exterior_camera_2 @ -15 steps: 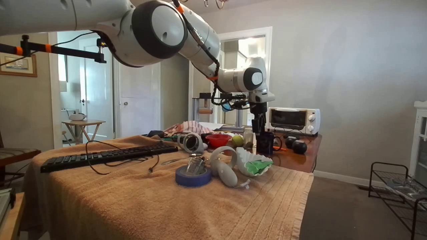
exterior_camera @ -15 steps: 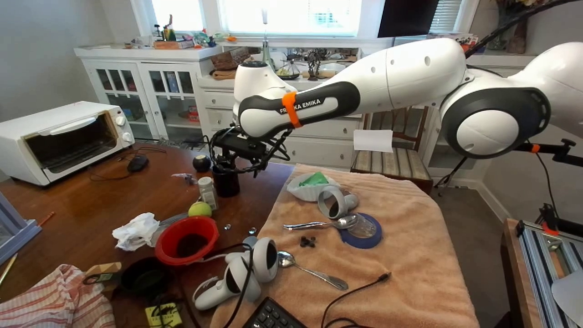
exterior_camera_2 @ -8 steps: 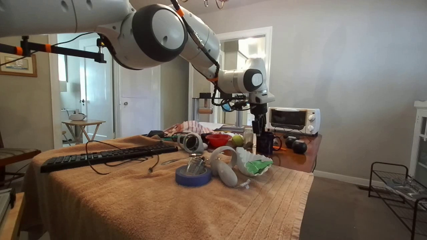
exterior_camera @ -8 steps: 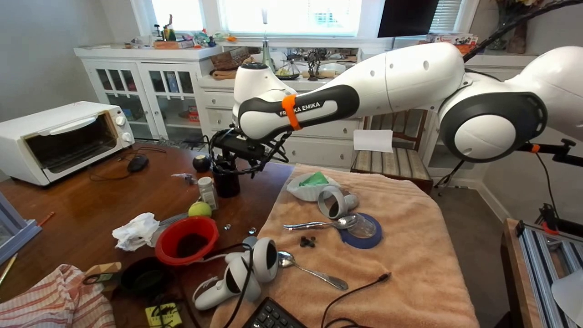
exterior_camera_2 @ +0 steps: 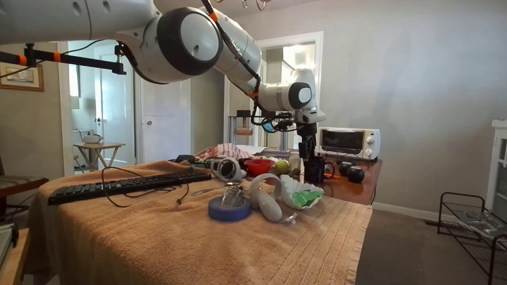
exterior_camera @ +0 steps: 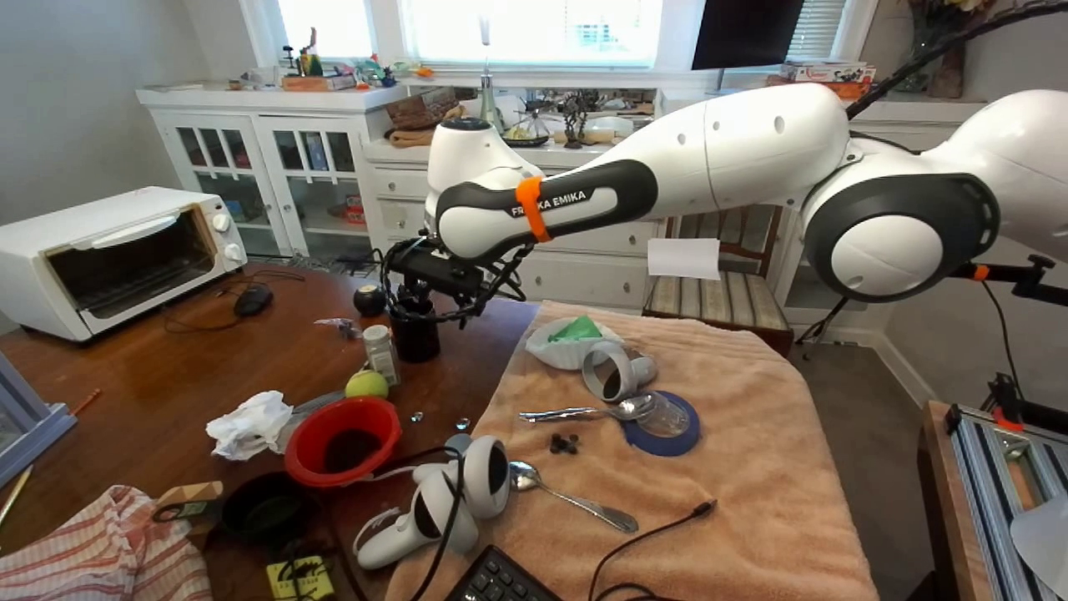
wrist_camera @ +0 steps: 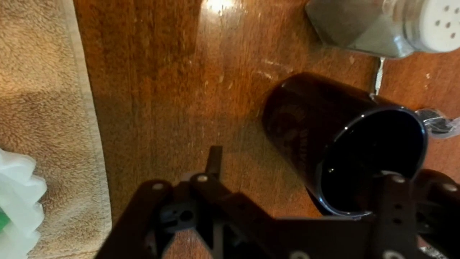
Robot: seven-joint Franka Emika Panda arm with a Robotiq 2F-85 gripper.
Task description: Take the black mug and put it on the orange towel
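Observation:
The black mug (exterior_camera: 417, 340) stands upright on the brown table, beyond the left edge of the orange towel (exterior_camera: 751, 434). In an exterior view the mug (exterior_camera_2: 314, 173) shows its handle. My gripper (exterior_camera_2: 307, 152) points down right at the mug's rim. In the wrist view my gripper (wrist_camera: 303, 162) is open. One of its fingers (wrist_camera: 214, 160) is outside the mug (wrist_camera: 298, 115), over bare wood. The opposite finger overlaps the mug's mouth; I cannot tell how deep it reaches. The towel's edge (wrist_camera: 86, 90) shows at the left of that view.
A shaker jar (exterior_camera: 380, 351) stands close beside the mug, with a tennis ball (exterior_camera: 366, 383) and red bowl (exterior_camera: 344, 442) nearer. On the towel lie a white bowl (exterior_camera: 567, 346), a controller (exterior_camera: 613, 371), blue tape (exterior_camera: 680, 438), spoons and a keyboard (exterior_camera_2: 130, 186).
The arm's elbow has sunk slightly. The gripper stays almost in place at the mug's rim, and the mug has hardly moved.

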